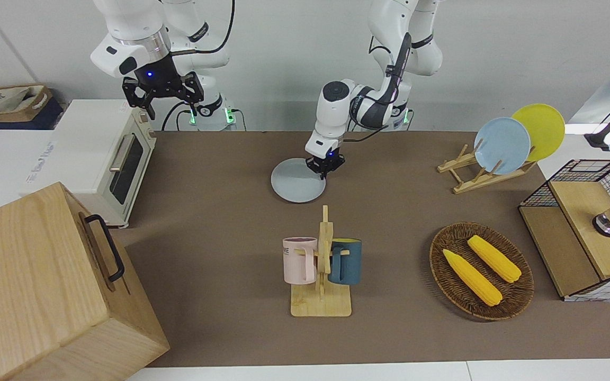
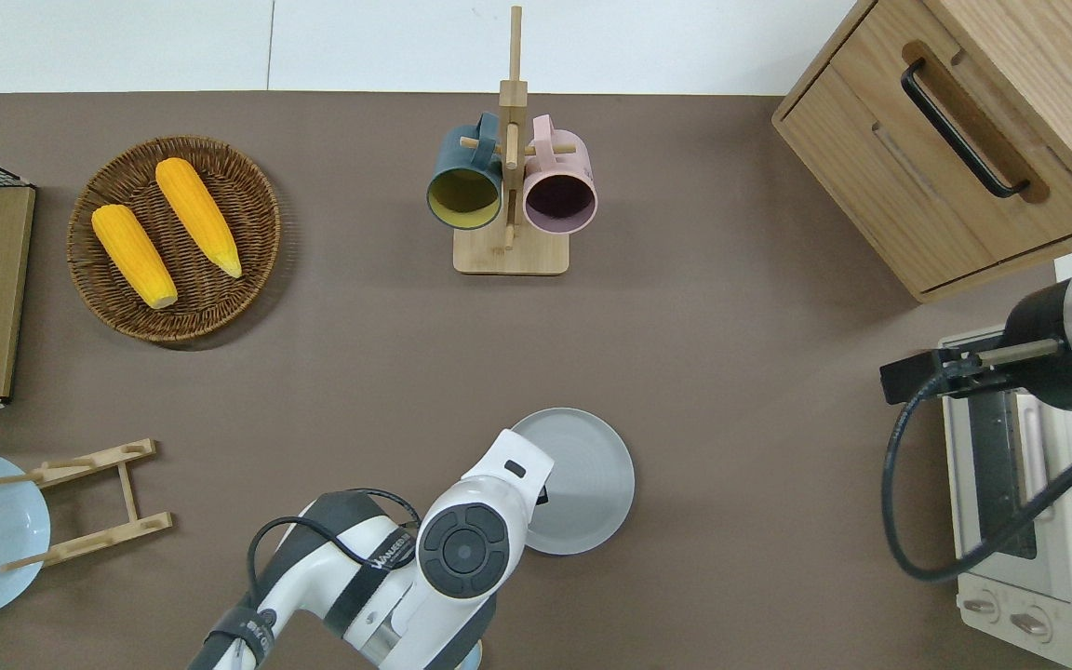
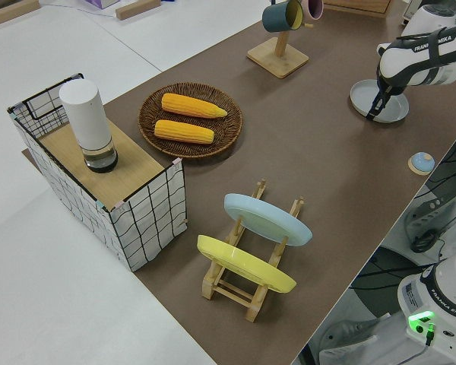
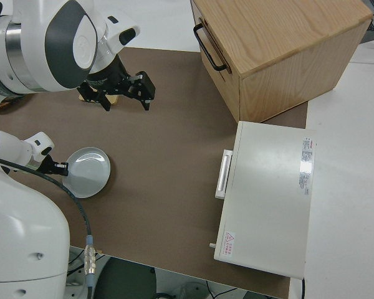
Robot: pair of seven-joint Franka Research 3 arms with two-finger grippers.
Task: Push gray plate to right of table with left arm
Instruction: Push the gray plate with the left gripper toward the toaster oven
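While parked right arm idles, left end effector touches gray plate.

There are three plates: one gray plate, one light blue plate and one yellow plate. There are two mugs and two corn cobs too.
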